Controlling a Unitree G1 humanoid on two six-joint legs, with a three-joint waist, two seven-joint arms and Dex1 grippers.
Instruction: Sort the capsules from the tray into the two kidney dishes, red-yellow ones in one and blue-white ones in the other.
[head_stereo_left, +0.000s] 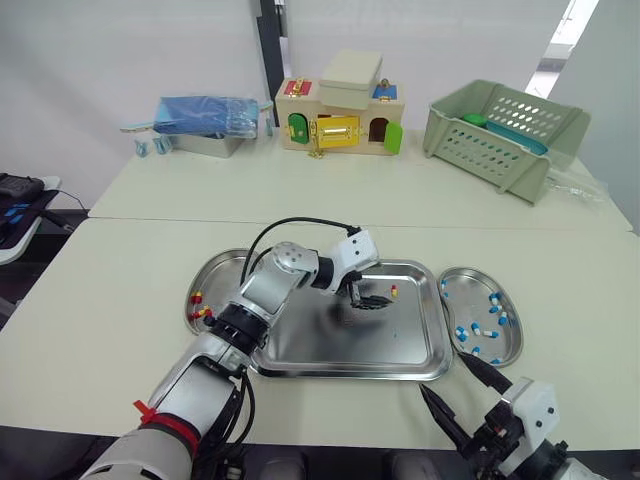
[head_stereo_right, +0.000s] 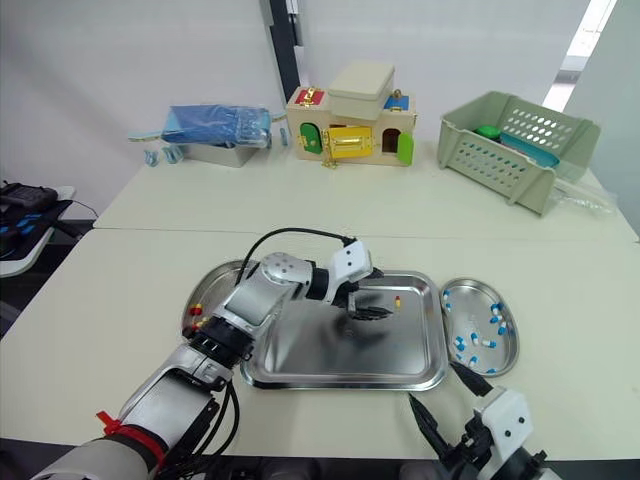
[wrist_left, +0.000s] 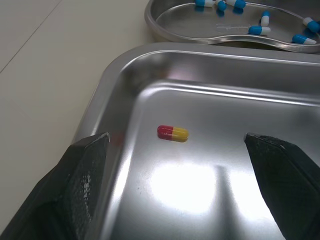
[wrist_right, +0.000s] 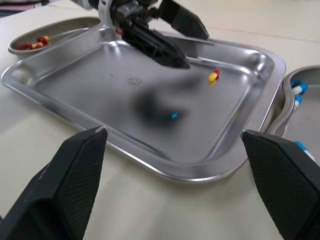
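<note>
The steel tray (head_stereo_left: 350, 371) lies at the table's front with one red-yellow capsule (head_stereo_left: 394, 291) near its far right corner. My left gripper (head_stereo_left: 366, 296) hovers open just above the tray, left of that capsule. In the left wrist view the capsule (wrist_left: 173, 133) lies between the spread fingers (wrist_left: 85, 175), untouched. The left kidney dish (head_stereo_left: 226, 268) holds a few red-yellow capsules (head_stereo_left: 201, 311). Several blue-white capsules (head_stereo_left: 493, 309) lie in the right kidney dish (head_stereo_left: 520, 337). My right gripper (head_stereo_left: 462, 395) is open and empty at the table's front edge, off the tray's near right corner.
At the back of the table stand a green slotted basket (head_stereo_left: 505, 130), a wooden toy house (head_stereo_left: 340, 115) and a metal box with blue packets (head_stereo_left: 205, 125). A small blue speck (wrist_right: 174, 115) lies on the tray floor.
</note>
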